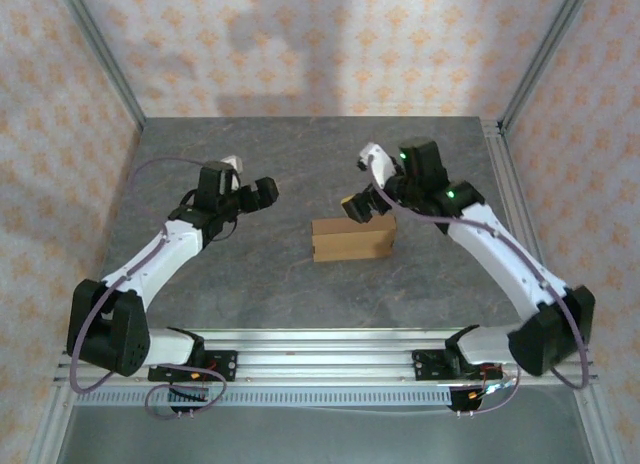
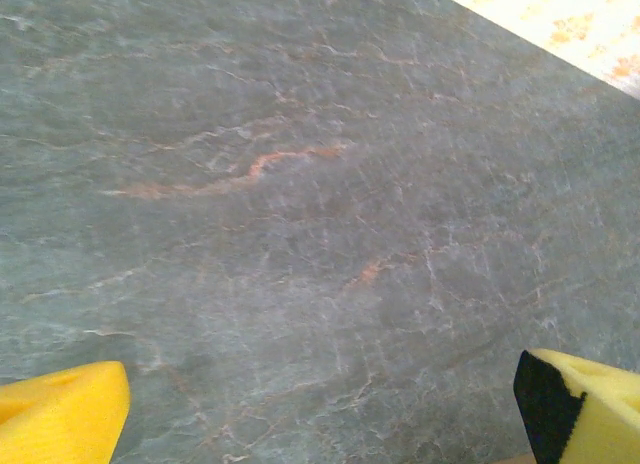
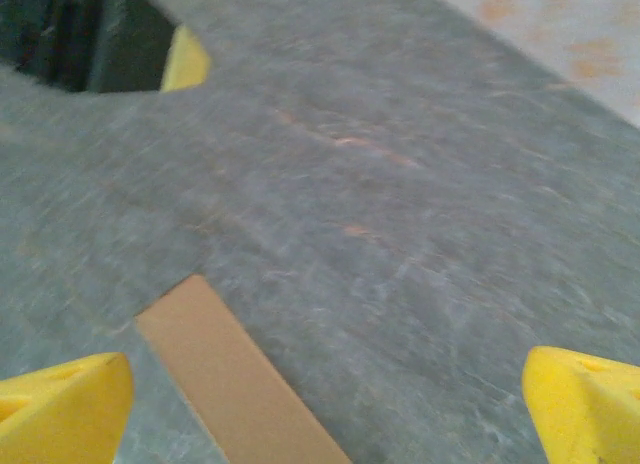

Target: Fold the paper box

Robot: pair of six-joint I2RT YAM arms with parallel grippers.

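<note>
— Overhead, how do the two arms stand?

— Both reach in from the near rail (image 1: 330,346), elbows bowed outward. The left gripper (image 1: 262,192) hovers over the bare grey table (image 1: 300,154), well left of the paper box (image 1: 352,239). The right gripper (image 1: 362,206) hangs above the box's far edge, not touching it.

— And the wrist cameras?

— They settle the jaws. The left gripper (image 2: 320,409) is spread wide over plain stone. The right gripper (image 3: 320,404) is just as wide, holding nothing, with a strip of the box's brown cardboard (image 3: 235,384) lying below, nearer one pad.

— The count?

— Two arms, two grippers, two yellow pads (image 2: 60,414) in each wrist view, and one box, sitting mid-table.
</note>
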